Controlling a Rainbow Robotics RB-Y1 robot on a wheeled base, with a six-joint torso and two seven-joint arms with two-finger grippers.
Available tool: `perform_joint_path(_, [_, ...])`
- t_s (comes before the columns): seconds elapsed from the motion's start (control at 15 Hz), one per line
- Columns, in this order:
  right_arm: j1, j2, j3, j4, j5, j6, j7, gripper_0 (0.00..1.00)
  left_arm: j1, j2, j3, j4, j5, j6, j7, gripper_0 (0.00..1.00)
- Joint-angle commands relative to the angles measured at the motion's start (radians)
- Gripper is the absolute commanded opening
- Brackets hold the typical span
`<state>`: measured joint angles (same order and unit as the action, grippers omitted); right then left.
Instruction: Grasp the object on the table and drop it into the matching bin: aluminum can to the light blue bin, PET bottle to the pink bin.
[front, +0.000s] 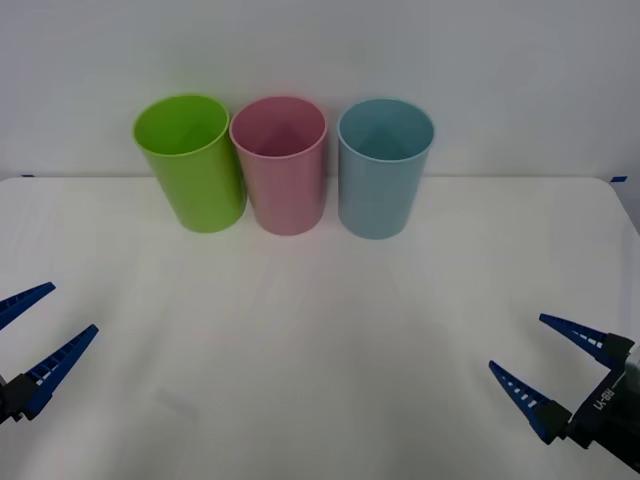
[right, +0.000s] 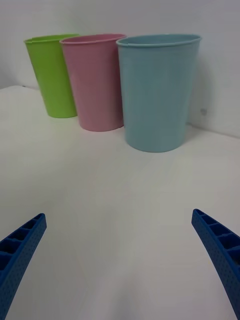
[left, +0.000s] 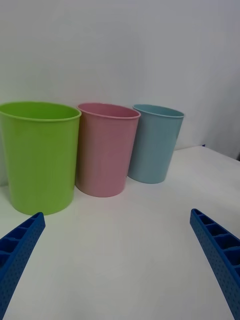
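- The wide, flat white tabletop (front: 320, 330) carries everything; both grippers are held well above its near edge.
- The tall round lime green plastic bin (front: 190, 160) stands far ahead of the left gripper, at the left end of a row of three.
- The tall round pink plastic bin (front: 280, 163) is in the middle of the row, just beside the green one and upright.
- The tall round light blue plastic bin (front: 385, 165) is at the right end, far ahead of the right gripper, with a small gap to the pink bin.
- The left gripper (front: 32, 335) has its blue ribbed fingers spread wide, with nothing between them.
- The right gripper (front: 545, 362) is also spread wide and holds nothing.
- I cannot tell where the small plastic bottle is; the inside of the pink bin is not clear enough to judge.
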<state>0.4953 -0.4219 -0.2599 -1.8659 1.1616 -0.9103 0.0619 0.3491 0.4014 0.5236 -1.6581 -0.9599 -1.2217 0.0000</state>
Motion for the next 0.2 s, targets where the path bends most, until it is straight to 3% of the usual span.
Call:
perform_joint_path(0.07, [0.006, 0.000, -0.001, -0.001, 0.009, -0.001, 0.000, 1.00, 0.000, 0.000, 0.000, 0.000, 0.000, 0.000, 0.000, 1.00])
perform_joint_path(0.2, [0.006, 0.000, -0.001, -0.001, 0.009, -0.001, 0.000, 1.00, 0.000, 0.000, 0.000, 0.000, 0.000, 0.000, 0.000, 1.00])
